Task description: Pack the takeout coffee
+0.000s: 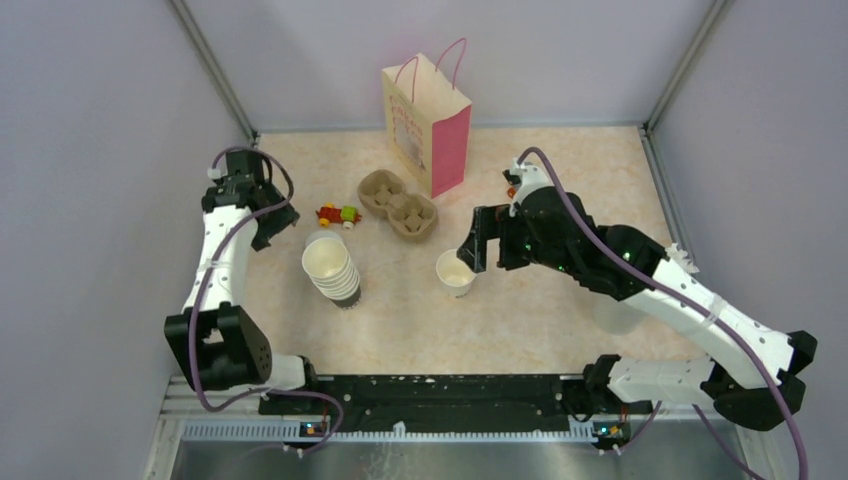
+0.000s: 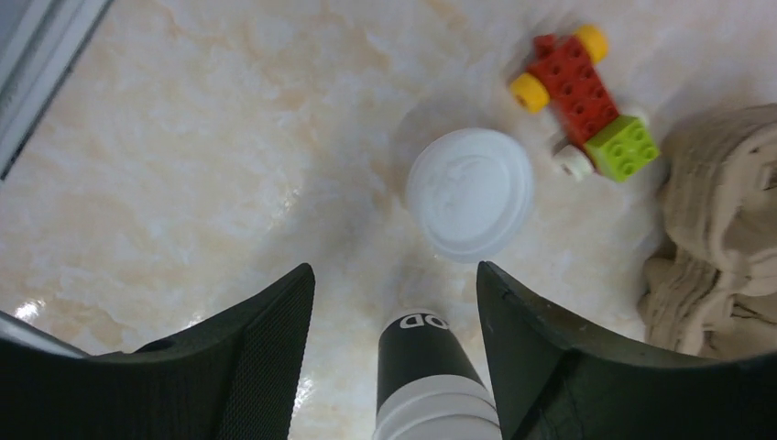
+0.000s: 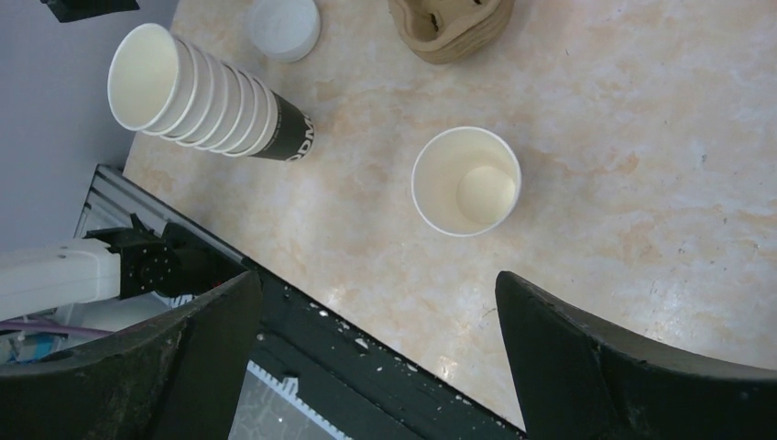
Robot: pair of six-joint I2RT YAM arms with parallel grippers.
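A single lidless white paper cup [image 1: 455, 272] stands upright and empty near the table's middle; it also shows in the right wrist view [image 3: 465, 181]. A round white plastic lid [image 2: 470, 192] lies flat by itself on the table, and it also shows in the right wrist view [image 3: 284, 27]. No cup with a lid on it is in view. My right gripper [image 1: 472, 255] [image 3: 377, 280] is open and empty, high above the cup. My left gripper [image 1: 270, 225] [image 2: 394, 275] is open and empty above the table, with the lid ahead of its fingertips.
An upright stack of nested cream cups [image 1: 333, 268] with a black base [image 2: 426, 357] stands near the lid. A brown pulp cup carrier [image 1: 398, 203], a Lego toy [image 1: 338, 214] and a cream-and-pink paper bag [image 1: 428, 120] stand further back. A black rail [image 1: 440, 395] runs along the near edge.
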